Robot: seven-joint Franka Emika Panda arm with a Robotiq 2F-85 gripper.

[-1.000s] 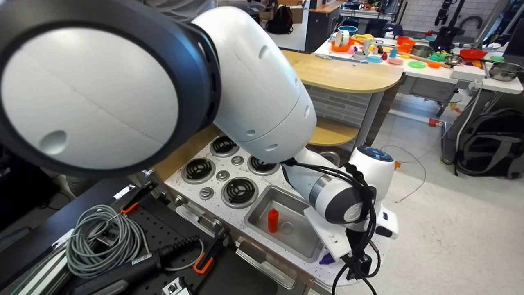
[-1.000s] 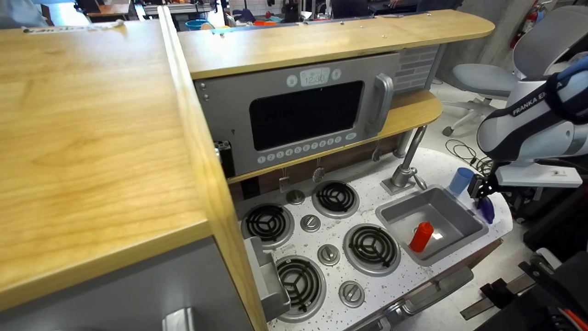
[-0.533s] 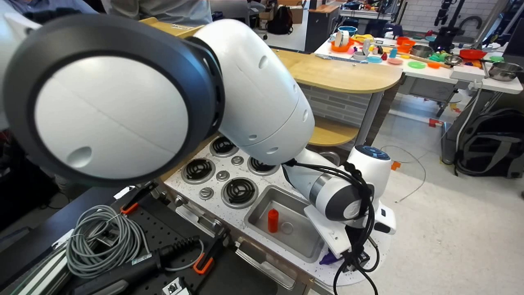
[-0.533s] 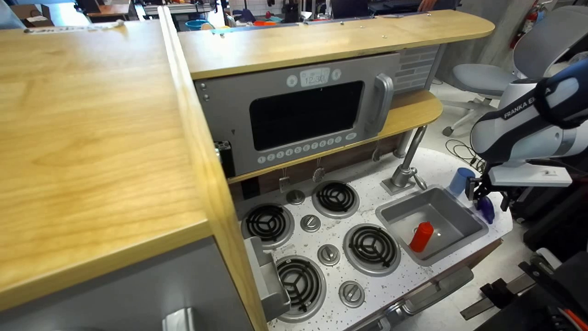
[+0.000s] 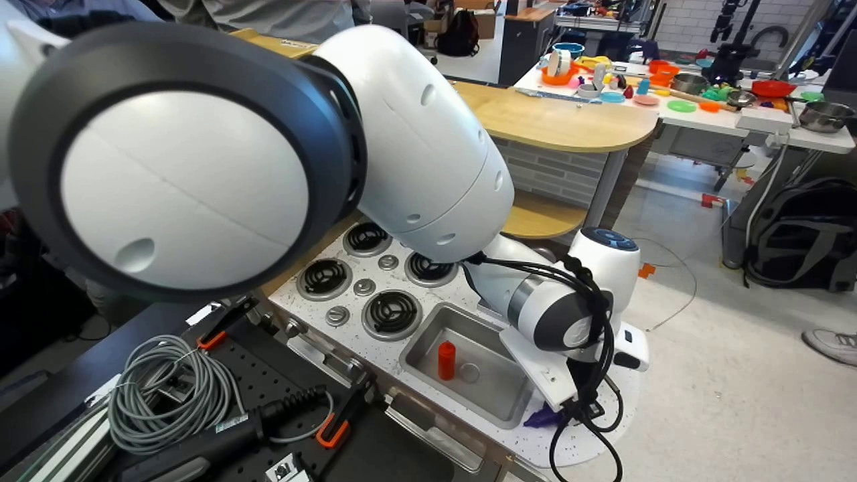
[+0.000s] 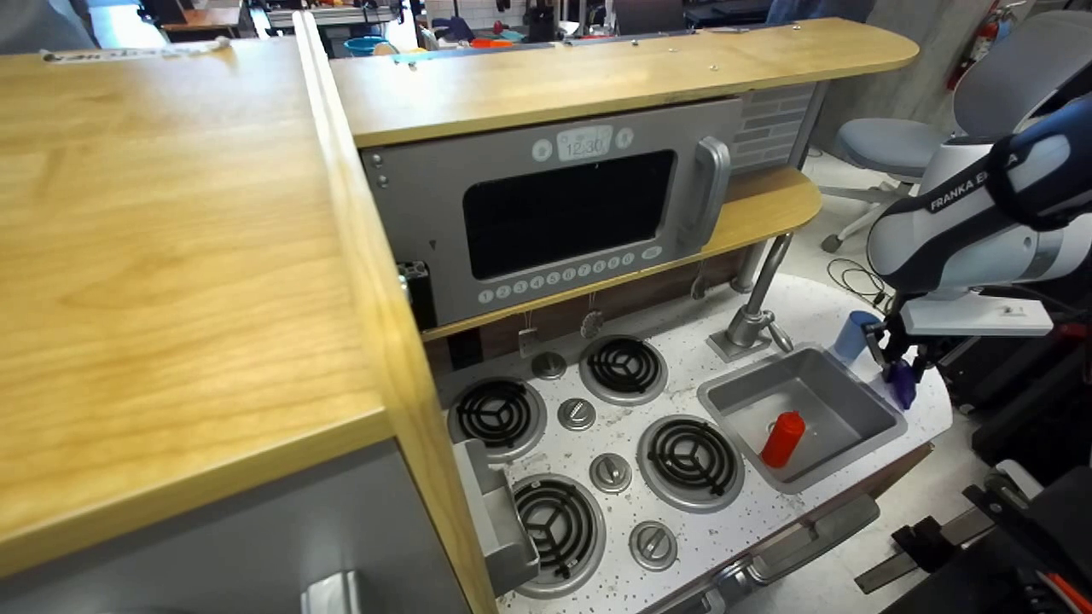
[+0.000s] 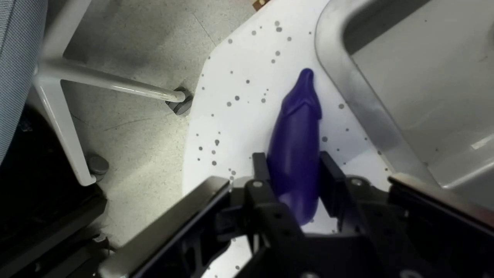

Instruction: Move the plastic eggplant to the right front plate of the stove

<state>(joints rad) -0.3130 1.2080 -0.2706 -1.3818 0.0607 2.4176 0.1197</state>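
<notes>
The plastic eggplant, glossy and dark purple, is pinched between the two black fingers of my gripper, one finger against each flank. Its narrow stem end points away from the gripper in the wrist view. In both exterior views the eggplant is at the counter's rounded end, beside the sink and partly covered by the fingers. Whether its underside rests on the counter I cannot tell. The right front plate is the black coil burner nearest the sink, on the front side of the stove; nothing lies on it.
Between gripper and burners lies the grey sink, with a red bottle standing in it. A blue cup stands close behind the gripper. The faucet rises behind the sink, and a microwave hangs over the stove's back.
The fingers, apart around the eggplant half a second ago, have come together on it. During the last second the arm shifted slightly toward the sink.
</notes>
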